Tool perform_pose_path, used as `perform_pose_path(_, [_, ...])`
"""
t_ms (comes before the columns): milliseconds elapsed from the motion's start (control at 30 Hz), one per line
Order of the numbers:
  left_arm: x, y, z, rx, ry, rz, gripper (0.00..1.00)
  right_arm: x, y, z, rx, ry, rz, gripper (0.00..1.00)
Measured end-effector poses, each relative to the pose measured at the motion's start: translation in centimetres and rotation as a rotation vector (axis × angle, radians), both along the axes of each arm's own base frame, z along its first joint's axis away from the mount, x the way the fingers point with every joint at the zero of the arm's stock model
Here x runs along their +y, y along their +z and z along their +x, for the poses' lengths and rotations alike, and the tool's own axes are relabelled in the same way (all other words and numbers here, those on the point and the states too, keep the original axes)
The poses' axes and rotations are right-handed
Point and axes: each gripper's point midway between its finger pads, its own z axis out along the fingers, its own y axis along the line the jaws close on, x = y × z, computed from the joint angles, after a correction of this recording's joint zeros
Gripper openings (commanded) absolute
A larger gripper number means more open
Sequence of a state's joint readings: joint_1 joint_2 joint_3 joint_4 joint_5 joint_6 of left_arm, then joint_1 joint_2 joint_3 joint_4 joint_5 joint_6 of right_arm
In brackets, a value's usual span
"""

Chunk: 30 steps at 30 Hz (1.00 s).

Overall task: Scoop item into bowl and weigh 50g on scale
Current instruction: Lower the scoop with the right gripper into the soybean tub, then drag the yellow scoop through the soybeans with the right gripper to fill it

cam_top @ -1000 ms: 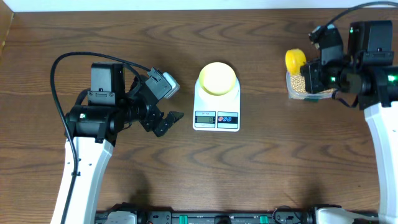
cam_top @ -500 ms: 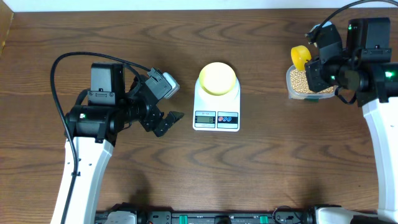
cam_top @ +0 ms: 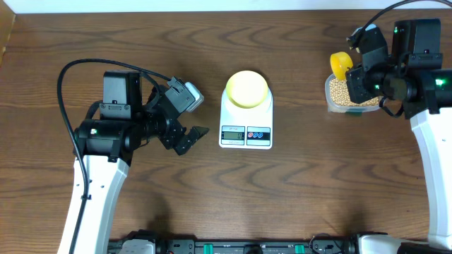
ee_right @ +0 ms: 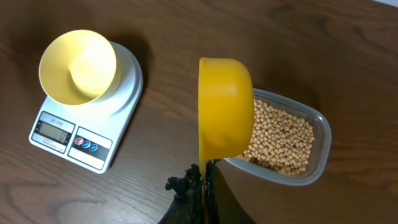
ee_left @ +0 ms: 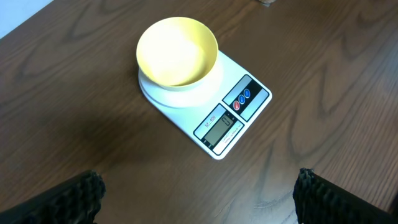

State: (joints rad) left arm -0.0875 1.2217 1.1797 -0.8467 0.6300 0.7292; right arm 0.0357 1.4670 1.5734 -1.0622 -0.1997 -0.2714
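Toward the left edge of the table [cam_top: 296, 204], the left gripper [cam_top: 191, 139] hangs released, its fingers [ee_left: 81, 196] wide apart and holding nothing. It has not moved over the last second. In the middle, nearer the far edge, the scale [cam_top: 245, 135] carries the bowl [cam_top: 246, 88], which is empty in both wrist views. The display reads 0.

By the right edge, toward the far right corner, the tub [ee_right: 316, 158] holds the heap of beans [ee_right: 280, 137]. The change is here: a second ago the scoop [ee_right: 225, 106] sat closer to the tub's near-left side. It has since shifted slightly right and toward the far edge, and has held nearly still for the last half second. The right gripper [ee_right: 204, 179] is clenched on the scoop's handle. The scoop lies on its side above the tub's left rim with its mouth toward the scale, so I cannot tell whether it carries beans.

I judge that the dip comes next. No beans are in the bowl, so weighing has not begun.
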Motion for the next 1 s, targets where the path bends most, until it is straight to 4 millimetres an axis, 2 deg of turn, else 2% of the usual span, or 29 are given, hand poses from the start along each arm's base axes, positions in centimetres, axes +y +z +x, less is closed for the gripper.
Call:
perform_pose_path(100, [0.0, 0.0, 0.0, 0.000, 0.000, 0.000, 0.99, -0.4, -0.1, 0.0, 0.008, -0.024, 0.007, 0.01])
perform_pose_path(500, [0.0, 0.0, 0.0, 0.000, 0.000, 0.000, 0.99, -4.7, -0.9, -0.4, 0.049, -0.136, -0.012, 0.01])
perform_pose_path(667, [0.0, 0.0, 0.0, 0.000, 0.000, 0.000, 0.99, -5.7, -3.3, 0.4, 0.102, -0.142, -0.043, 0.01])
perform_pose_path(867, [0.0, 0.0, 0.0, 0.000, 0.000, 0.000, 0.99, -7.7, -7.1, 1.8, 0.188, -0.181, -0.061, 0.01])
perform_pose_path(1000, [0.0, 0.0, 0.0, 0.000, 0.000, 0.000, 0.99, -9.0, -8.6, 2.4, 0.218, -0.247, -0.048, 0.01])
